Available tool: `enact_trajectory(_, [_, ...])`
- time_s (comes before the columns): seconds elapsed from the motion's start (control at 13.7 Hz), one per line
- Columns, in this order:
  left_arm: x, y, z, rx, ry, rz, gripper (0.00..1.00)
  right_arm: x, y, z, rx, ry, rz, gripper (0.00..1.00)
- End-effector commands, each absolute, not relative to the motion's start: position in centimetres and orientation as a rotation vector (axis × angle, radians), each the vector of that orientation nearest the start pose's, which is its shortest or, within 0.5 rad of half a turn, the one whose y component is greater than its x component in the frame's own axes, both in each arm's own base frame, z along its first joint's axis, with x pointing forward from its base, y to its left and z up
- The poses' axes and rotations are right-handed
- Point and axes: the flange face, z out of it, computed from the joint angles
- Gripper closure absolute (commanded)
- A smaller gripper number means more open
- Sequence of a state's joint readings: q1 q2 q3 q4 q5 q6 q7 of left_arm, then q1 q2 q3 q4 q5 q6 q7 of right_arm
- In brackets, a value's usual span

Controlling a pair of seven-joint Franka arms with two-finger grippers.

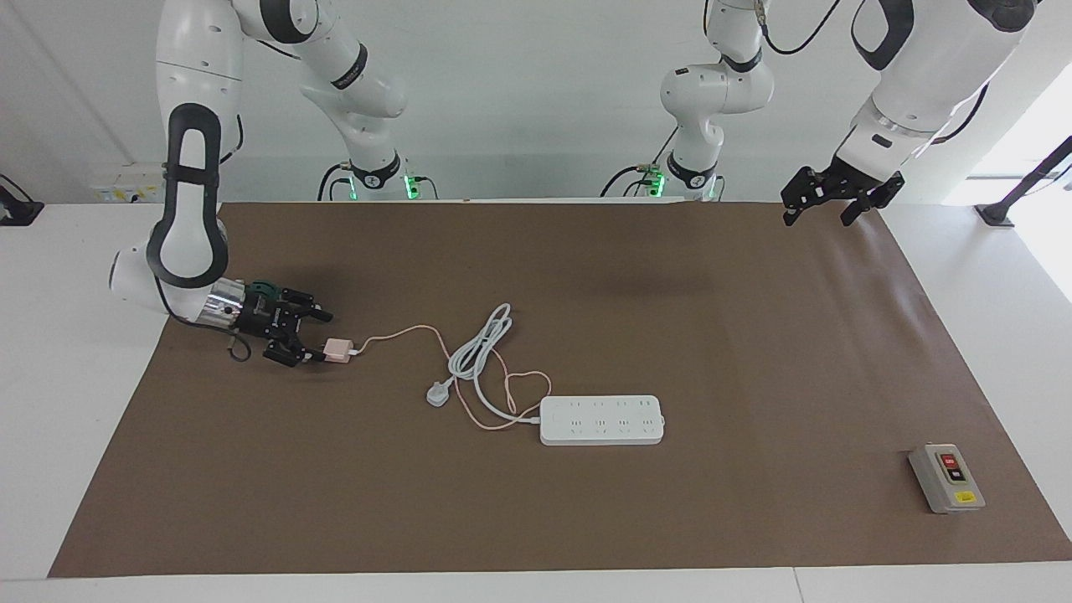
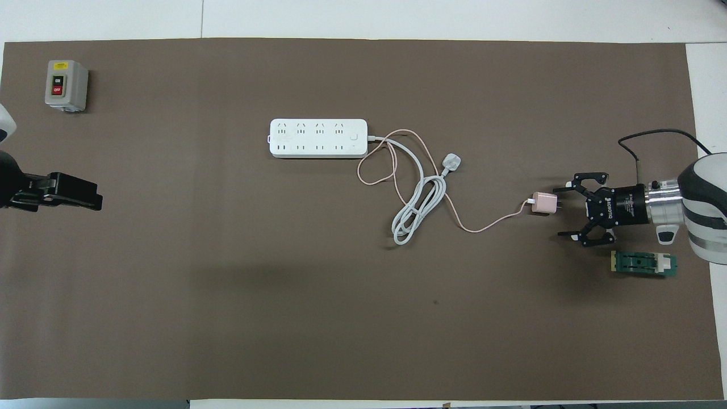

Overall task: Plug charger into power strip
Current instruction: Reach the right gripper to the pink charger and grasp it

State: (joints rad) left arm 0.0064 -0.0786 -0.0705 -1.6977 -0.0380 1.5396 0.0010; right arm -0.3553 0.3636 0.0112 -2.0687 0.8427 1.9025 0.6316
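Observation:
The charger [image 1: 337,350] [image 2: 544,203], a small pink cube, lies on the brown mat with its thin pink cable [image 1: 402,332] running to the power strip [image 1: 601,420] [image 2: 318,138], a long white bar at mid-table. My right gripper [image 1: 314,339] [image 2: 561,210] is low and slanted down at the charger's pronged end. It is open, with its fingertips to either side of the prongs and not gripping. My left gripper [image 1: 821,216] [image 2: 85,199] waits open in the air over the mat's edge at the left arm's end.
The strip's thick white cord lies coiled, with its white plug [image 1: 437,394] [image 2: 451,163] between charger and strip. A green block [image 2: 643,263] sits beside the right gripper's wrist. A grey box with red and black buttons [image 1: 946,477] [image 2: 66,85] stands at the left arm's end.

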Motion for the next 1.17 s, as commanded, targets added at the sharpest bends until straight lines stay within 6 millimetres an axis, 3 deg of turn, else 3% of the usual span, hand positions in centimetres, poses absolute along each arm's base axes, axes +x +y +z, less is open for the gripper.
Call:
enact_trajectory(0.0, [51.5, -3.7, 59.9, -3.156, 0.121, 0.137, 0.00, 53.4, -12.9, 23.5, -1.723, 1.630, 0.744, 0.00])
enact_trajectory(0.22, [52.4, -3.4, 59.3, -3.160, 0.115, 0.060, 0.00, 53.6, -12.7, 22.9, -1.743, 1.622, 0.711, 0.00])
enact_trajectory(0.36, [52.6, -3.8, 58.0, -3.160, 0.125, 0.067, 0.00, 53.4, -12.7, 22.6, -1.747, 1.614, 0.709, 0.00])
enact_trajectory(0.51, [53.2, -3.9, 57.5, -3.161, 0.131, -0.003, 0.00, 53.5, -12.6, 22.7, -1.736, 1.610, 0.702, 0.20])
enact_trajectory(0.66, [53.5, -3.6, 57.7, -3.163, 0.125, -0.050, 0.00, 53.3, -12.6, 22.2, -1.759, 1.575, 0.695, 0.50])
enact_trajectory(0.73, [53.5, -3.4, 57.3, -3.163, 0.111, -0.040, 0.00, 53.2, -12.6, 21.5, -1.779, 1.548, 0.687, 0.71])
enact_trajectory(0.8, [53.5, -3.2, 57.0, -3.165, 0.110, -0.036, 0.00, 53.2, -12.9, 21.3, -1.791, 1.554, 0.657, 0.98])
enact_trajectory(0.95, [53.9, -2.8, 57.0, -3.166, 0.099, -0.077, 0.00, 53.4, -12.1, 21.2, -1.802, 1.550, 0.662, 1.00])
enact_trajectory(1.09, [55.9, -3.0, 55.4, -3.183, 0.097, -0.155, 0.00, 53.6, -11.8, 21.5, -1.800, 1.542, 0.674, 1.00])
